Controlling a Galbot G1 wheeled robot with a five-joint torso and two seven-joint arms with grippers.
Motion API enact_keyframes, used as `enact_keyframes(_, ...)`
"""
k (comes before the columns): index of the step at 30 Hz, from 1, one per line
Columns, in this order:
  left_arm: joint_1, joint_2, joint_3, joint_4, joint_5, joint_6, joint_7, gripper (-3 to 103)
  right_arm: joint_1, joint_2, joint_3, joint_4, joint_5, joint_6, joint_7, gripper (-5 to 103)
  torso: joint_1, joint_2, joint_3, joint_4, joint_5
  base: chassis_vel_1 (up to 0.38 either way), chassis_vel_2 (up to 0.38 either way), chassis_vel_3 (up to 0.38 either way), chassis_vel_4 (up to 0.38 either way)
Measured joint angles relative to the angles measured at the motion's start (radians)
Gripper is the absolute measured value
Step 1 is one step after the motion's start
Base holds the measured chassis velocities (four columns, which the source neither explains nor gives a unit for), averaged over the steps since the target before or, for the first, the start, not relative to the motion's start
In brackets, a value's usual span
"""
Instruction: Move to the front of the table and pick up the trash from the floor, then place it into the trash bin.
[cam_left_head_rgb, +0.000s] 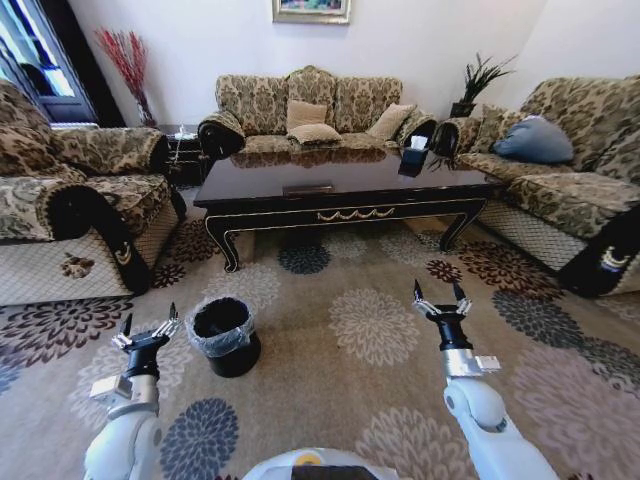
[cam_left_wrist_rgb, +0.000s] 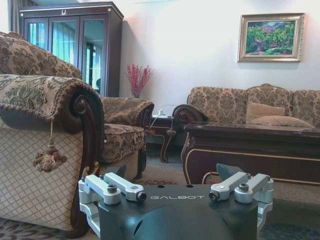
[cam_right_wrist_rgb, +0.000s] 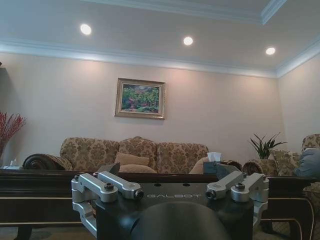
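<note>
The dark glossy table (cam_left_head_rgb: 250, 188) stands ahead of me in the middle of the room, between the sofas. The black trash bin (cam_left_head_rgb: 222, 335), lined with a clear bag, sits on the carpet at front left. My left gripper (cam_left_head_rgb: 148, 320) hovers open just left of the bin, above the floor. My right gripper (cam_left_head_rgb: 439, 292) is open over the carpet at front right, empty. I see no trash on the visible floor. The left wrist view looks past the left gripper (cam_left_wrist_rgb: 172, 172) to the table's end (cam_left_wrist_rgb: 240, 150). The right wrist view shows the right gripper (cam_right_wrist_rgb: 170, 172) before the table's long side (cam_right_wrist_rgb: 40, 192).
Patterned sofas flank the table: one on the left (cam_left_head_rgb: 70, 215), one on the right (cam_left_head_rgb: 570, 190), one behind (cam_left_head_rgb: 310, 110). A tissue box (cam_left_head_rgb: 415, 150) rests on the table. A wide stretch of flowered carpet (cam_left_head_rgb: 370, 325) lies between me and the table.
</note>
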Motion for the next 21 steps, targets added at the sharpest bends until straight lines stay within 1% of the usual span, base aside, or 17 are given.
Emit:
enact_keyframes(5,0.0,0.0,0.0,0.0,0.0,0.001,0.0,100,0.001,0.0,-0.001,-0.001,0.0,0.0,0.0,100,0.0,0.0,0.0,0.0,0.0,0.068,-0.079,-0.088,0.074)
enact_keyframes(9,0.0,0.0,0.001,0.001,-0.001,0.002,-0.001,100,0.001,-0.001,-0.001,-0.002,0.0,0.0,-0.001,100,0.0,0.0,0.0,0.0,0.0,0.158,-0.167,-0.165,0.158)
enact_keyframes(15,0.0,0.001,0.001,0.001,-0.001,0.002,-0.002,100,0.002,-0.001,-0.002,-0.002,0.001,0.0,-0.001,100,0.0,0.0,0.0,0.0,0.0,0.24,-0.274,-0.252,0.266)
enact_keyframes(21,-0.001,0.001,0.001,0.001,-0.001,0.003,-0.002,100,0.002,-0.001,-0.002,-0.003,0.001,0.0,-0.001,100,0.0,0.0,0.0,0.0001,0.0,0.253,-0.372,-0.242,0.369)
